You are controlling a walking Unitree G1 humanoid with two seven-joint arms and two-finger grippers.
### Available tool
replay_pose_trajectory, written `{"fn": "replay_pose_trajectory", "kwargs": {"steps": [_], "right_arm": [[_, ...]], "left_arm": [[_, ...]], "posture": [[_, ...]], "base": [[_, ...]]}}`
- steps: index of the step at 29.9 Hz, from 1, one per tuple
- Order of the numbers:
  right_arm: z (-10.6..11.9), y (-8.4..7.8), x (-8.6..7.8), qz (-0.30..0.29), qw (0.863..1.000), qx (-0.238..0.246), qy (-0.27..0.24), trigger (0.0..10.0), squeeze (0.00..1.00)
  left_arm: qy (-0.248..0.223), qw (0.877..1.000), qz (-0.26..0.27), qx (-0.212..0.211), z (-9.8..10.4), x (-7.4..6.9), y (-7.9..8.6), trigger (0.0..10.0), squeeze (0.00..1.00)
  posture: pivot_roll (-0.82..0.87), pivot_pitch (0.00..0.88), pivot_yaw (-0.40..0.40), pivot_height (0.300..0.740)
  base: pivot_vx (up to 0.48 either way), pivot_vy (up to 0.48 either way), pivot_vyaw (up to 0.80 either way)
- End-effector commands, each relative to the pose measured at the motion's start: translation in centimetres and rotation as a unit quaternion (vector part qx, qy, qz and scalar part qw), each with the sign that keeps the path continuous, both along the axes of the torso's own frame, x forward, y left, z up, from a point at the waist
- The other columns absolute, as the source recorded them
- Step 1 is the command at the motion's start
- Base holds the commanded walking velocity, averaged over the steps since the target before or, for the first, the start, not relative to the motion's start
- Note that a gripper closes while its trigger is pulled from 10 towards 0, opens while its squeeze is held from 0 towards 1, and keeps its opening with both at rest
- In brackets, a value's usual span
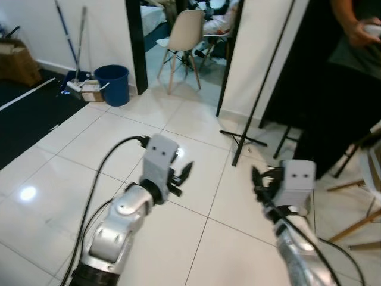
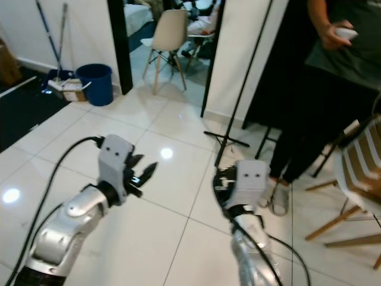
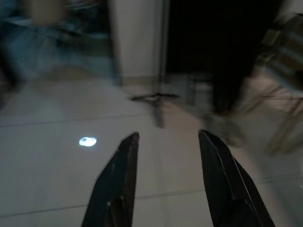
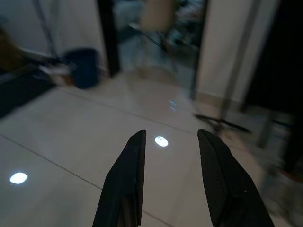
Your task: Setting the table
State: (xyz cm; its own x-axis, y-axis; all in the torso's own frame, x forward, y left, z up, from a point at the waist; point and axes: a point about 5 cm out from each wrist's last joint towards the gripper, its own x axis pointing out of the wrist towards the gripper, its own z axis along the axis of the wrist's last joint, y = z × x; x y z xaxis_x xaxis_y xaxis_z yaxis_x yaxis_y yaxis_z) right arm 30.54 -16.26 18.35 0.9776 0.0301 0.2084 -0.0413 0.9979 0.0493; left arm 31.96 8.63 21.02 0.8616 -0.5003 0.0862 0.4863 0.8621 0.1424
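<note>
The robot stands on a white tiled floor (image 1: 71, 155) with both arms raised in front of it and nothing in either one. The left gripper (image 3: 165, 142) has its fingers (image 3: 118, 179) spread apart over bare tile, and the right gripper (image 4: 170, 139) has its fingers (image 4: 128, 175) spread the same way, empty. Ahead of it is a dark doorway with a pale chair (image 1: 183, 36) beyond it, a blue bucket (image 1: 112, 83) by the wall beside mop handles, and a black stand (image 1: 250, 119) leaning up from the floor near the white wall. A person (image 2: 333, 89) in dark trousers stands just to the robot's right, holding something small and white in one hand (image 2: 333, 33), next to a wooden-legged chair (image 2: 357, 173). I can see no tabletop, dishes or cutlery anywhere in front of it, so the things to be laid out are somewhere out of sight. My guess is that it is walking or turning to find the table or the dishes, with no setting done yet. Next it needs to bring one of those into sight while steering clear of the stand's feet and the person.
</note>
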Motion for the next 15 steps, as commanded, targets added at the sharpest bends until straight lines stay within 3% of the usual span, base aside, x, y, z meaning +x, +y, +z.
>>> {"fn": "replay_pose_trajectory", "kwargs": {"steps": [1, 5, 10, 15], "right_arm": [[-1.0, 0.0, -0.1, 0.005, 1.0, -0.006, 0.023, 10.0, 0.0], [-0.8, -0.2, -0.2, 0.007, 1.0, -0.009, 0.02, 10.0, 0.0], [-1.4, -0.1, -0.7, 0.014, 1.0, 0.0, 0.019, 10.0, 0.0], [-3.0, -0.2, -1.4, 0.009, 0.999, -0.008, 0.036, 10.0, 0.0]], "left_arm": [[0.008, 1.0, 0.007, -0.003, -0.6, 0.0, 0.0, 10.0, 0.0], [0.011, 1.0, 0.009, -0.008, -0.9, 0.1, -0.2, 10.0, 0.0], [0.007, 1.0, 0.024, -0.009, -1.3, 0.2, 0.0, 10.0, 0.0], [-0.005, 0.998, 0.058, 0.007, -2.3, 0.1, 0.1, 10.0, 0.0]], "posture": [[0.05, 0.147, -0.014, 0.74], [0.04, 0.143, -0.011, 0.74], [0.04, 0.135, -0.002, 0.74], [0.02, 0.118, 0.013, 0.74]], "base": [[0.0, 0.0, 0.77], [0.0, 0.0, 0.77], [0.0, 0.0, 0.0], [0.424, 0.0, 0.0]]}}
